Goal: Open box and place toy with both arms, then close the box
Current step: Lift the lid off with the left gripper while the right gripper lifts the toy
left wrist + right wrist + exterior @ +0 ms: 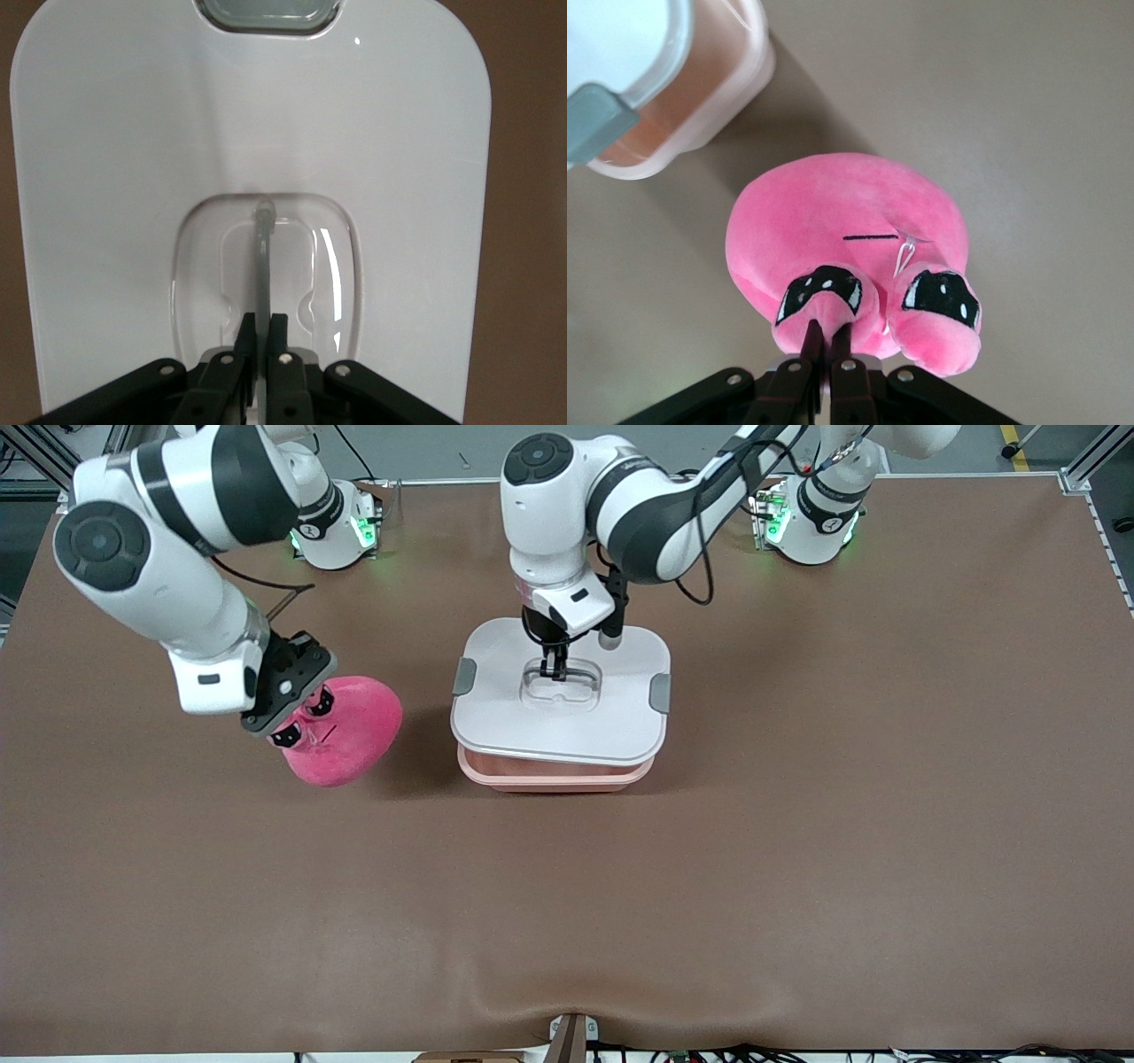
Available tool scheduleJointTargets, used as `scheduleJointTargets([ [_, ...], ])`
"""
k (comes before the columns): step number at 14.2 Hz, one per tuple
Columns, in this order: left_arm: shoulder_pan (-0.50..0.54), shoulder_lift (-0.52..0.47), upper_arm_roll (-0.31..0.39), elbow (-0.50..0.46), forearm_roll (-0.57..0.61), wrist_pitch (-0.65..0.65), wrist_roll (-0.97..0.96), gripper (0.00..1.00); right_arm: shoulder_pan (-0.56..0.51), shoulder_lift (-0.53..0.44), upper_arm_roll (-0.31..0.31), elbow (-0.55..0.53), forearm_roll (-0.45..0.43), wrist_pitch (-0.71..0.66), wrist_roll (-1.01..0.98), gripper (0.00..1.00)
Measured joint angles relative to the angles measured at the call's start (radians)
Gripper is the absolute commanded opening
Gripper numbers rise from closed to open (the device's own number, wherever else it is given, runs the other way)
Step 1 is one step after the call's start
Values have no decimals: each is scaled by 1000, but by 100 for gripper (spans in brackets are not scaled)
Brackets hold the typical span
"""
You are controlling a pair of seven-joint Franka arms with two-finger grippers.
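A brown bench (797,868) carries a pale pink box (554,775) near its middle, with the hot-pink toy (350,735) just beside it toward the right arm's end. The white lid (567,700) appears raised and slightly askew over the tub, so the opening step seems under way. The left gripper (555,666) has its fingers clamped on the lid's clear handle (262,266). The right gripper (285,710) has its fingers pinched on a fold of the toy by one eye. Next, the lid likely needs lifting clear so the toy can go in. The box's inside is hidden under the lid, and the toy is held up off the bench.
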State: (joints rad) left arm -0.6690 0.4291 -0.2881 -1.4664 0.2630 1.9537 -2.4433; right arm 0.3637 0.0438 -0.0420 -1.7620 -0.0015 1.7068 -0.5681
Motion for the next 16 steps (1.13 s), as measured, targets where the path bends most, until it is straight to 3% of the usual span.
scheduleJointTargets([
  [4, 132, -68, 3, 1, -78, -89, 265, 0, 85, -45, 2, 5, 0, -13, -5, 0],
  [10, 370, -115, 6, 1, -171, -204, 740, 0, 206, -39, 11, 85, -28, -6, -16, 0],
  [16, 559, -121, 6, 1, -186, -290, 1145, 0, 287, 33, 13, 116, -52, 136, -171, 0],
])
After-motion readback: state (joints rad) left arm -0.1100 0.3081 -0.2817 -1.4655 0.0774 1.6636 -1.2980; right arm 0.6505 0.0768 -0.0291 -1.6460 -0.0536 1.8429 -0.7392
